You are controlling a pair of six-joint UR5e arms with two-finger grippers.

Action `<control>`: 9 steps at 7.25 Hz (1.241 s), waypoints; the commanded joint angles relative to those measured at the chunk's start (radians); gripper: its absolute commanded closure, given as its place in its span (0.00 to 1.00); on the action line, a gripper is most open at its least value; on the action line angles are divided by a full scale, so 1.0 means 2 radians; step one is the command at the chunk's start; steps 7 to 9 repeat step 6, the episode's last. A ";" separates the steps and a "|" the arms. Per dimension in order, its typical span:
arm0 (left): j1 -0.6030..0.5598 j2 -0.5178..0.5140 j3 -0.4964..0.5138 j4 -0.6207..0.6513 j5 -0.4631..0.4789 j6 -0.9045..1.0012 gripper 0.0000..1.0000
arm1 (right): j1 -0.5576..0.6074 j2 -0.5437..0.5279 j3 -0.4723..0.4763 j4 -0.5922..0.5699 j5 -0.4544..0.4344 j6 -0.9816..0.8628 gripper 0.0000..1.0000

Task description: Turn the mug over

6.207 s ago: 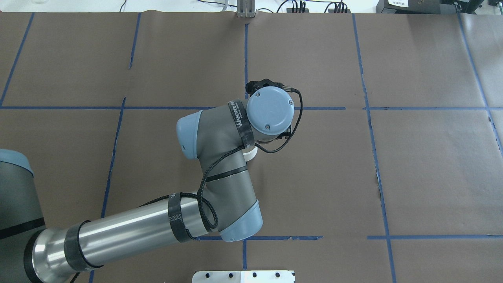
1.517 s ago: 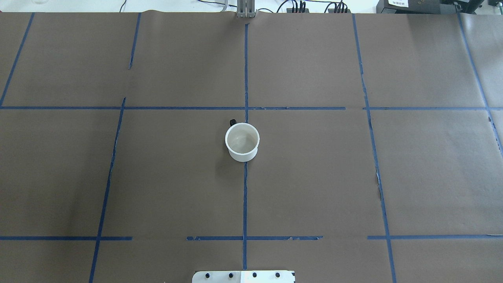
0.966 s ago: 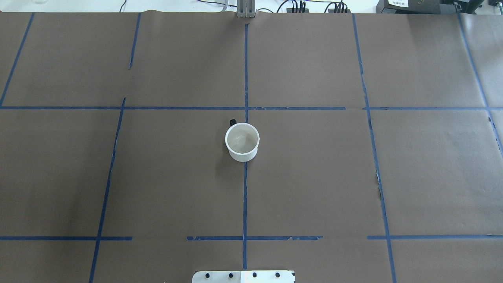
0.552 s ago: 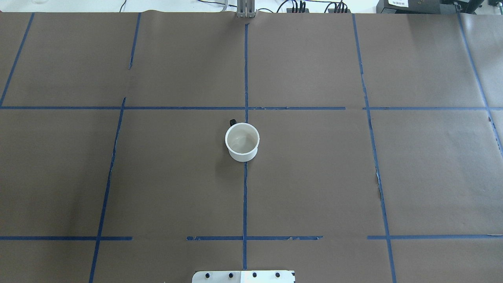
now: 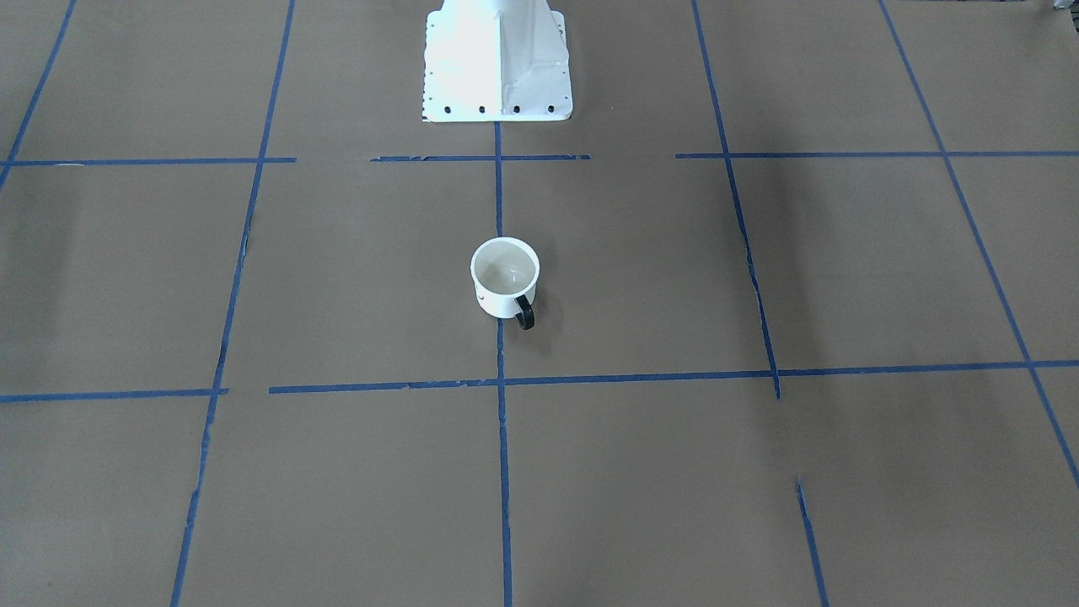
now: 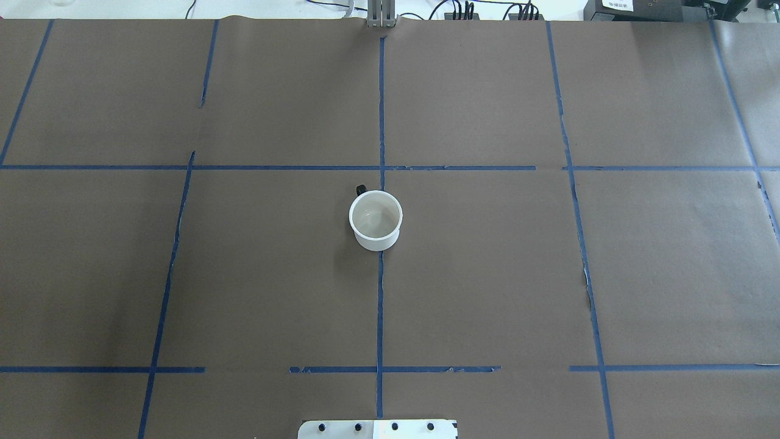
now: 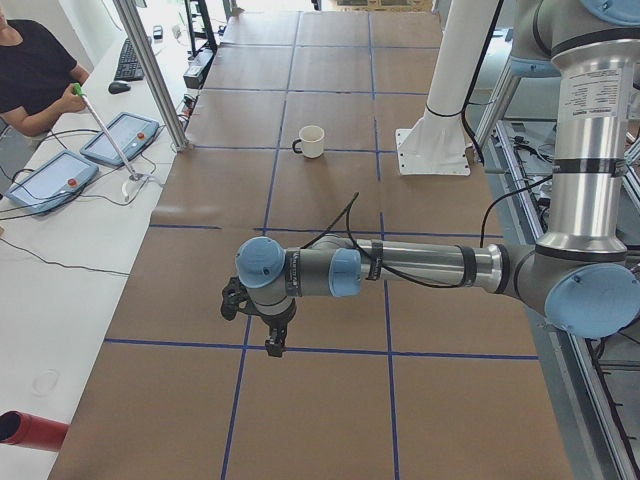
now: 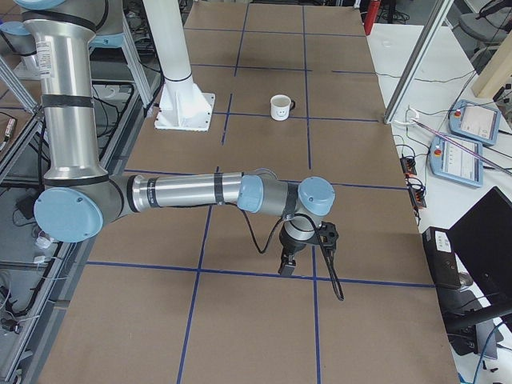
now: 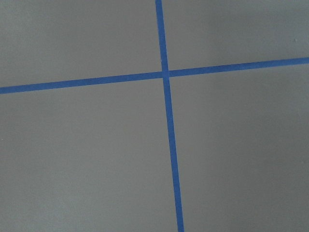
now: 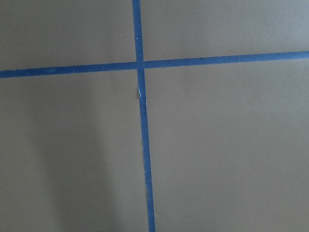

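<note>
- Six seconds back the left arm (image 7: 420, 265) hung right over the mug (image 6: 376, 222) in the overhead view. Now it is out of that view and the mug stands in the open.
- Over the last second and a half there is no change: the mug is on the same spot, upright, mouth up.
- The left pincer (image 7: 272, 345) shows only from the side camera. It points down and hangs above the bench (image 7: 320, 400), close over a tape (image 9: 166, 121) line.
- How far its fingers stand apart, I cannot tell. Its wrist camera gives just bench paper and a tape crossing.
- The right pincer (image 8: 286, 268) is the same story. It shows side-on only, pointing down over a tape line, and I cannot tell its opening.
- The mug is well apart from both pincers, between them along the bench. It sits far beyond the left pincer in one side view and far beyond the right pincer in the other.
- The mug sits on the centre tape line, near the white base (image 5: 497, 59).
- Its black handle (image 5: 525, 314) points away from the base.
- The smiley (image 8: 279, 113) faces the right pincer's end of the bench.
</note>
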 commanded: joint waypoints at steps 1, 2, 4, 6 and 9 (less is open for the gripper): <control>-0.002 0.000 0.000 -0.002 0.000 0.001 0.00 | 0.000 0.000 0.000 0.000 0.000 0.000 0.00; -0.003 0.000 0.000 -0.002 -0.001 0.002 0.00 | 0.000 0.000 0.000 0.000 0.000 0.000 0.00; -0.003 -0.001 0.000 -0.003 -0.001 0.002 0.00 | 0.000 0.000 0.000 0.000 0.000 0.000 0.00; -0.014 -0.001 0.000 -0.003 -0.008 0.002 0.00 | 0.000 0.000 0.000 0.000 0.000 0.000 0.00; -0.014 -0.001 0.000 -0.003 -0.008 0.002 0.00 | 0.000 0.000 0.000 0.000 0.000 0.000 0.00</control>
